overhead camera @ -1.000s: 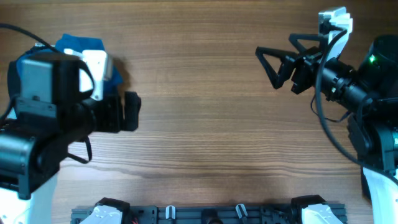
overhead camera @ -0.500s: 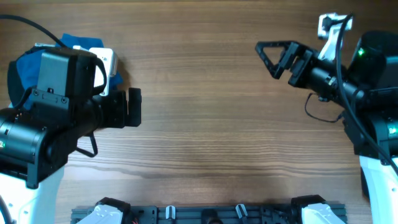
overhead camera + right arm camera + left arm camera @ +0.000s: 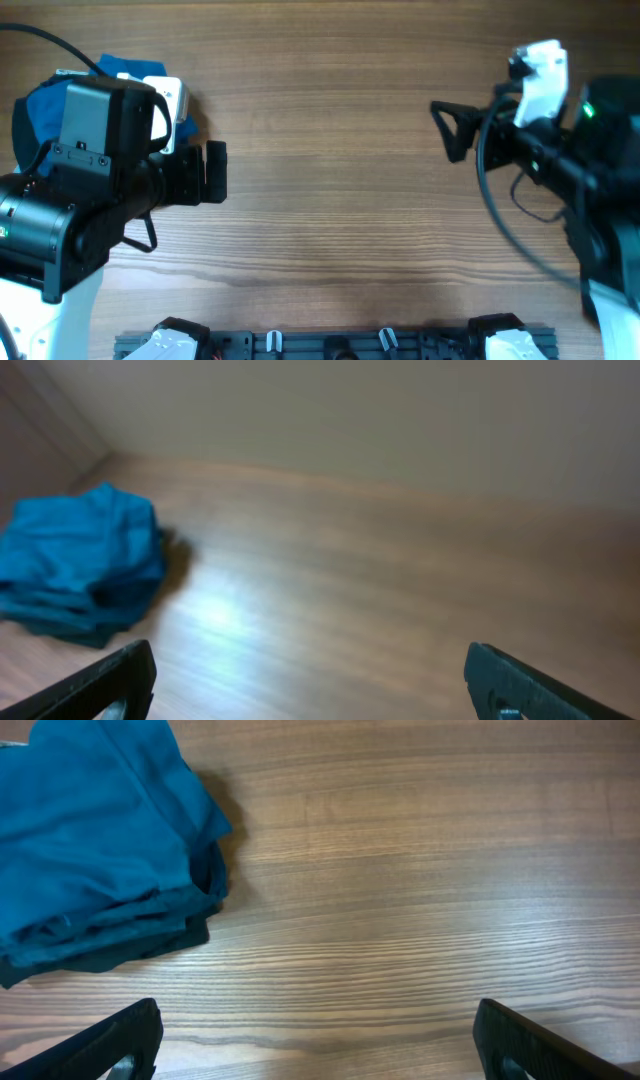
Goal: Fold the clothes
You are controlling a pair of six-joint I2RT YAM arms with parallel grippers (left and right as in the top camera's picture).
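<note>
The clothes (image 3: 95, 840) are a folded pile of medium-blue cloth with darker layers under it, at the upper left of the left wrist view. In the overhead view the clothes (image 3: 40, 100) peek out from under my left arm at the table's far left. My left gripper (image 3: 213, 173) is open just right of the pile, over bare wood. Between its fingers (image 3: 110, 1045) there is only table. My right gripper (image 3: 452, 130) is open at the far right, well away from the pile. It looks across at the clothes (image 3: 80, 560), and its fingertips (image 3: 530, 682) hold nothing.
The wooden table (image 3: 330, 200) stretches between the two arms. A black rail with white mounts (image 3: 330, 343) runs along the near edge. A pale wall (image 3: 350, 410) rises behind the table's far side in the right wrist view.
My right gripper has drawn back to the right and lower in the overhead view, turning narrower. My left arm shifted slightly a second ago, then held still. Both stay open.
</note>
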